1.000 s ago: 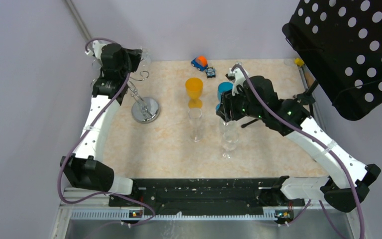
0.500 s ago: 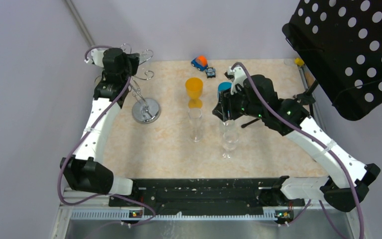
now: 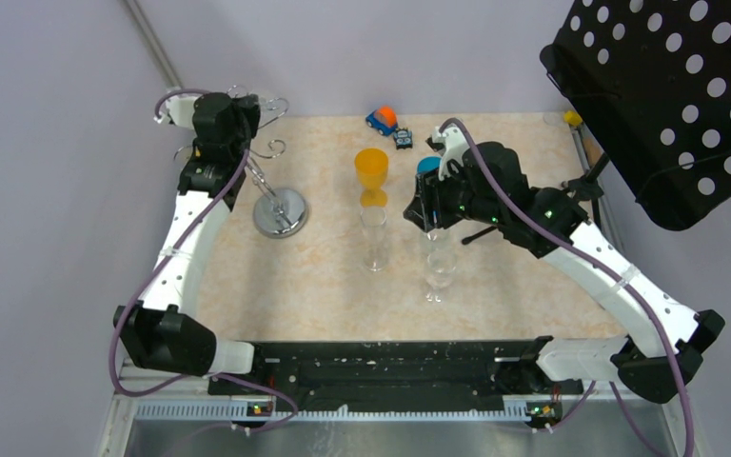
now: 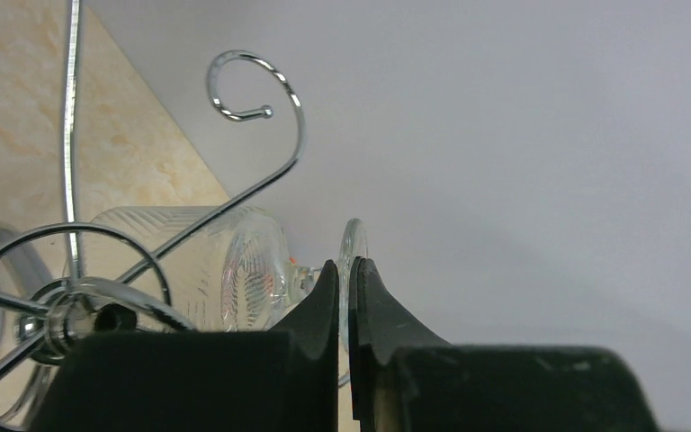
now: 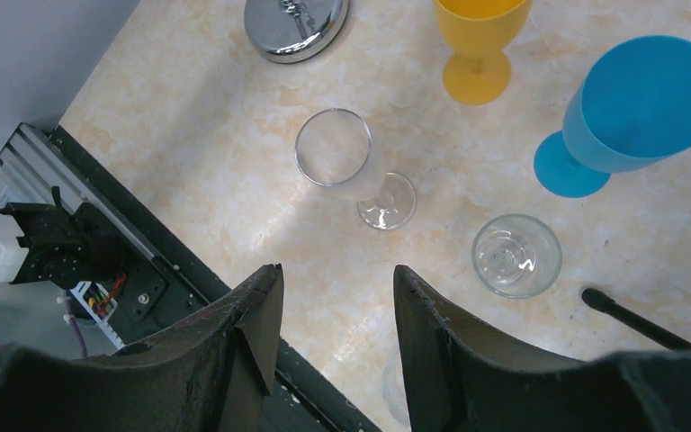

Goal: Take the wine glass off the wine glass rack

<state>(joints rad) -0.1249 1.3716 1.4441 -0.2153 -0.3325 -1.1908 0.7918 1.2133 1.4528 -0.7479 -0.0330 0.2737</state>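
Note:
The wine glass (image 4: 234,270) is clear with a ribbed bowl and lies sideways in the left wrist view. My left gripper (image 4: 349,270) is shut on its thin round foot (image 4: 353,241). One curled arm (image 4: 261,108) of the chrome wine glass rack crosses in front of the bowl. From above, the left gripper (image 3: 247,107) is high at the far left corner, over the rack's hook arms (image 3: 268,150), with the mirrored base (image 3: 279,211) below. My right gripper (image 3: 423,204) (image 5: 335,274) hangs open over mid-table, holding nothing.
An orange goblet (image 3: 371,171), a blue goblet (image 3: 428,167), a tall clear glass (image 3: 374,238) and a clear wine glass (image 3: 440,268) stand mid-table. Toy cars (image 3: 382,119) sit at the back edge. A black perforated panel (image 3: 666,95) overhangs the right side.
My left gripper has stayed at the far left corner with the glass in it. My right gripper has drifted a little to the left.

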